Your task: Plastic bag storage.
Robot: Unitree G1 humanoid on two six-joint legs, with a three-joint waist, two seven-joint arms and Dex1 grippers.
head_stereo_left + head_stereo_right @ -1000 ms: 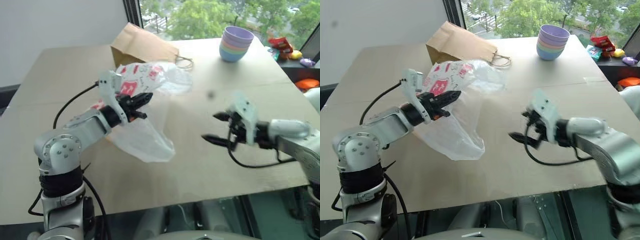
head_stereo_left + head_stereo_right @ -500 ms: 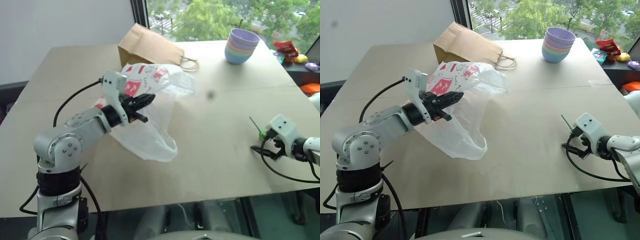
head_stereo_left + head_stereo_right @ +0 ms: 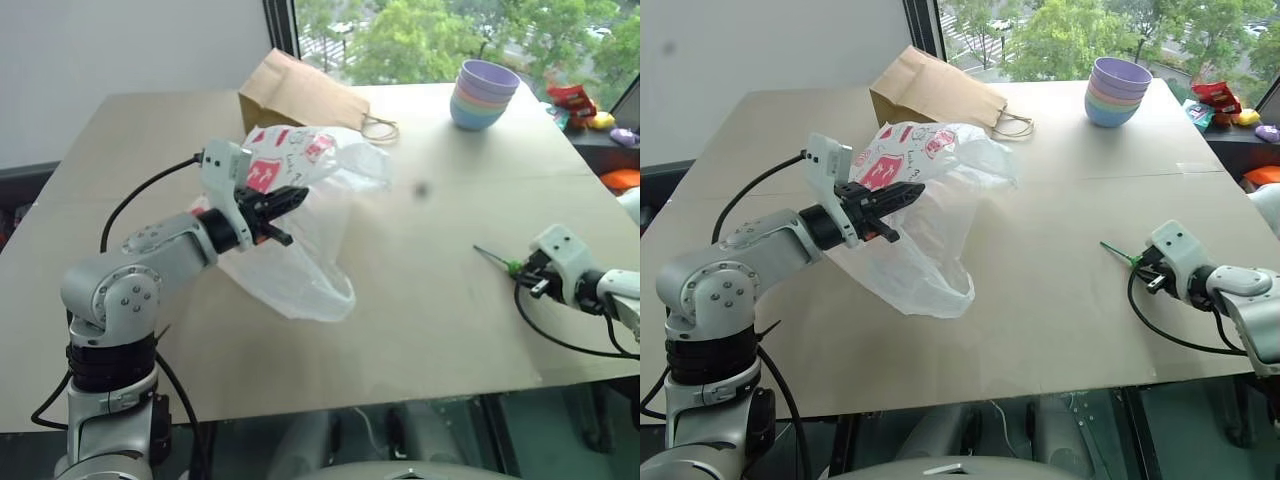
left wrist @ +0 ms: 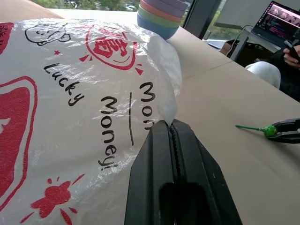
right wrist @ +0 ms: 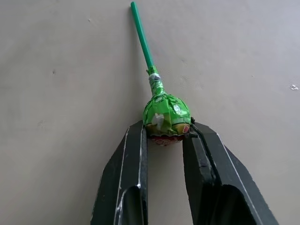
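You have the plastic bag (image 3: pixel 300 225) pinched in your left gripper (image 3: pixel 285 205), whose fingers are pressed together on a fold of the film near the bag's top edge. The bag hangs from that grip above the left-centre of the table (image 3: pixel 430 300), its lower end sagging down to the tabletop. You cannot tell from any view whether anything is inside it. Behind it the brown paper bag (image 3: pixel 300 95) lies flat on its side, string handles toward the middle of the table. The stack of pastel bowls (image 3: pixel 484 94) stands at the far right; its inside is hidden.

Your left wrist view brings out the bag's print: black lettering and red stamps. It also shows a person's hand (image 4: pixel 292 48) by a laptop (image 4: pixel 283 18) beyond the table.

Your right wrist view shows the right gripper (image 5: pixel 166 133) pinching a green lollipop (image 5: pixel 165 115) by its wrapped head, stick pointing away along the tabletop.

Your left arm is raised with the gripper roughly level, pointing right. Your right arm sits low at the table's right edge, gripper angled down.
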